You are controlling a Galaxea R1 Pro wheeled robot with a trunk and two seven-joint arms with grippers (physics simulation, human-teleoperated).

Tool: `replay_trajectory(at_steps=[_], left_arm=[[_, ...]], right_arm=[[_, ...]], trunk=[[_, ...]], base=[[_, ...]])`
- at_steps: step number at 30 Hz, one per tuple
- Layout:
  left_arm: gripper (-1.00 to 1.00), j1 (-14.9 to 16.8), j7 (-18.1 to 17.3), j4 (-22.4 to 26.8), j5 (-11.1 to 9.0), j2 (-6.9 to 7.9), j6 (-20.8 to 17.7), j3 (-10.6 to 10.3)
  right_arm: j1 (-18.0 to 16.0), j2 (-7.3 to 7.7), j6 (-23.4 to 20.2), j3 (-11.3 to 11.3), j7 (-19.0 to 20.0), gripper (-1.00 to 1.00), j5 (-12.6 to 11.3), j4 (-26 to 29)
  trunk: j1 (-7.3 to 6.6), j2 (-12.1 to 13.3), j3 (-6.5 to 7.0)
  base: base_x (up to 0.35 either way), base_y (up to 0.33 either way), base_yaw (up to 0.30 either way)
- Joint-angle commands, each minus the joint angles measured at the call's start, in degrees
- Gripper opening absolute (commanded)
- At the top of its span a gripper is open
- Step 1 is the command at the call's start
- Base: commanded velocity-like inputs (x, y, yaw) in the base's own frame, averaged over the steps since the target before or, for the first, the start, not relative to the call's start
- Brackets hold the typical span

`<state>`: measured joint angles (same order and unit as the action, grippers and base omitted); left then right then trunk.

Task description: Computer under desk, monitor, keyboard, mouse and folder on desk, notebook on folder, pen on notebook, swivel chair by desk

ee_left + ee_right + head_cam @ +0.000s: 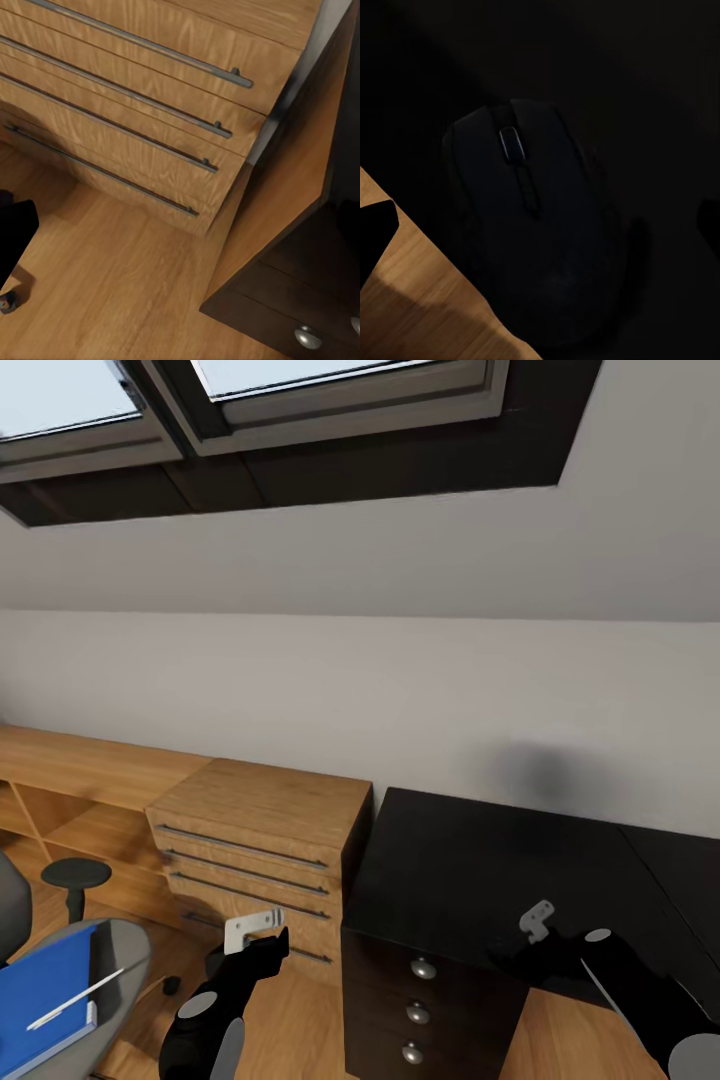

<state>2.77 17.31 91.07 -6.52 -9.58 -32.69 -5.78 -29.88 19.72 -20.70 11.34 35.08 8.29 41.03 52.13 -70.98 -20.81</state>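
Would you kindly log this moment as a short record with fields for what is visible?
desk: black, three round knobs on its drawers
mouse: black, lying on the desk near its edge
chair: grey seat, at the robot's left
folder: blue, on the chair
pen: white, on the folder
dresser: wooden, left of the desk

desk (470,860): matt black wood, round metal knobs | mouse (529,225): matt black plastic | drawer chest (262,830): grained light wood, metal bar handles | floor (112,292): smooth wood
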Motion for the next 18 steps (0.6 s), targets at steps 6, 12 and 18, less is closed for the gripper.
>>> replay_trajectory(at_steps=[6,12,18], left_arm=[[1.00,0.0,0.5,0.1,-0.6,0.00,-0.2,0.0],[1.00,0.0,0.5,0.1,-0.6,0.00,-0.2,-0.1],[1.00,0.0,0.5,0.1,-0.6,0.00,-0.2,0.0]], right_arm=[[-0.1,0.04,-0.1,0.1,0.3,1.00,0.5,0.1],[0.0,0.03,-0.1,0.2,0.3,1.00,0.5,0.1],[0.0,-0.02,-0.1,0.2,0.3,1.00,0.6,0.1]], trunk=[[0.67,-1.3,-0.62],[1.55,-2.9,-1.33],[1.99,-3.7,-1.69]], base=[[0.000,0.000,0.000],[0.000,0.000,0.000],[0.000,0.000,0.000]])
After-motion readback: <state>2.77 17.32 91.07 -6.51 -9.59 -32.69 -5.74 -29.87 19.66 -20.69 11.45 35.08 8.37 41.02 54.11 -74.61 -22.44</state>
